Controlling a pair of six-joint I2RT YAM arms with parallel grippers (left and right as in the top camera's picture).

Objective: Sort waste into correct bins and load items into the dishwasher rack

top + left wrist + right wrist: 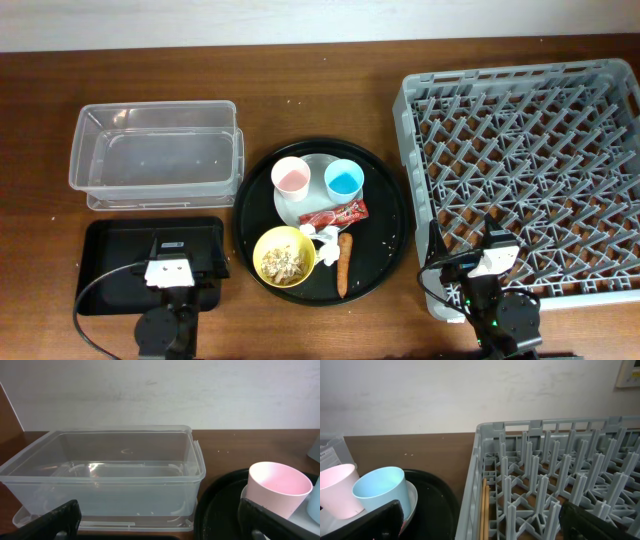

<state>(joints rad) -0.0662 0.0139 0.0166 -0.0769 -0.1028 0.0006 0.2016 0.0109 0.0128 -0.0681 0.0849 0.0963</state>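
Observation:
On the large round black tray (pixel 385 215), a pink cup (pixel 291 179) and a blue cup (pixel 343 180) stand on a pale plate (pixel 318 163). In front of them lie a red wrapper (pixel 333 215), a white tissue (pixel 322 238), an orange carrot (pixel 344 265) and a yellow bowl (pixel 284 257) holding pale grains. The clear tub (pixel 155 155) is at the back left, with the shallow black tray (pixel 110 260) in front of it. The grey rack (pixel 530 160) is on the right. My left gripper (pixel 160 527) is open and empty over the shallow tray. My right gripper (pixel 480 527) is open and empty at the rack's front left corner.
The left wrist view shows the clear tub (pixel 100 470) ahead and the pink cup (pixel 280 487) at the right. The right wrist view shows the blue cup (pixel 380 490), the pink cup (pixel 337 487), the rack's wall (pixel 475 475) and two thin wooden sticks (pixel 484 510) inside it.

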